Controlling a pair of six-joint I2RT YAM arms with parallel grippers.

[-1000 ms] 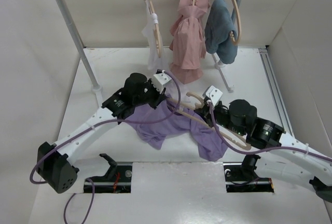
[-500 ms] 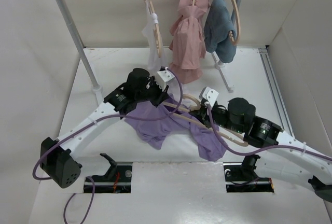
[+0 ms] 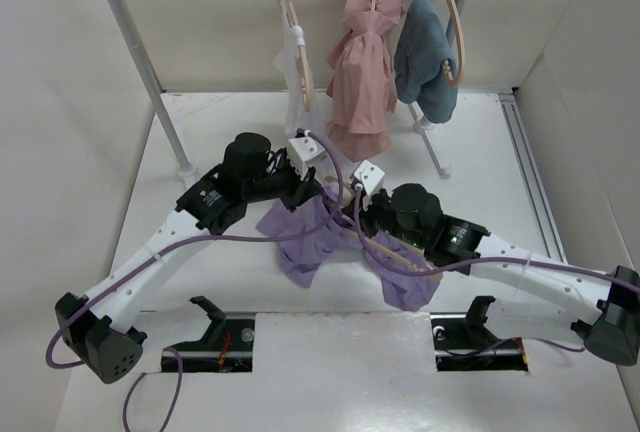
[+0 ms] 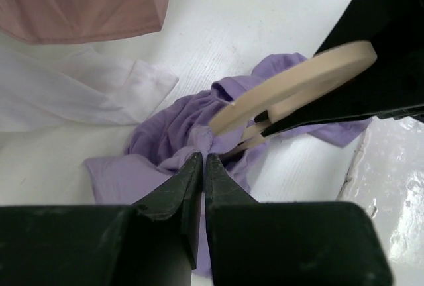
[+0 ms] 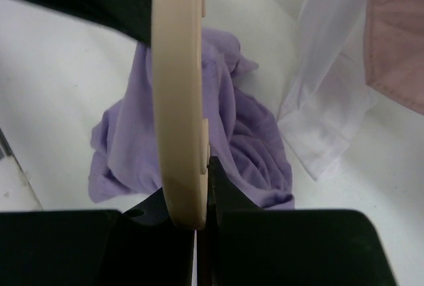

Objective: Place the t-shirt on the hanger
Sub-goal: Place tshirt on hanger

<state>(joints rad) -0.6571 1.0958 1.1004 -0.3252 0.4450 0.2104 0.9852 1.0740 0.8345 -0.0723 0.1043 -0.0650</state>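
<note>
The lavender t-shirt (image 3: 303,247) lies crumpled on the white table between the two arms. It also shows in the left wrist view (image 4: 165,130) and the right wrist view (image 5: 248,134). My left gripper (image 3: 322,192) is shut, pinching a fold of the t-shirt (image 4: 203,156). My right gripper (image 3: 356,210) is shut on the pale tan wooden hanger (image 5: 177,87), which it holds edge-on above the cloth. The hanger's arm (image 3: 400,255) runs over the t-shirt's right part, and its end (image 4: 298,82) reaches into the bunched cloth right by the left fingertips.
A metal rack (image 3: 135,37) stands at the back with a white garment (image 3: 298,72), a dusty pink garment (image 3: 362,62) and a blue-grey garment (image 3: 425,52) on like hangers. The pink hem (image 4: 86,1) and white cloth (image 4: 73,94) hang close behind the grippers. White walls enclose the table.
The right gripper has moved left and closer to the left one. The right arm has stretched forward, carrying the hanger into the cloth beside the left gripper. The t-shirt has bunched up and shifted slightly.
</note>
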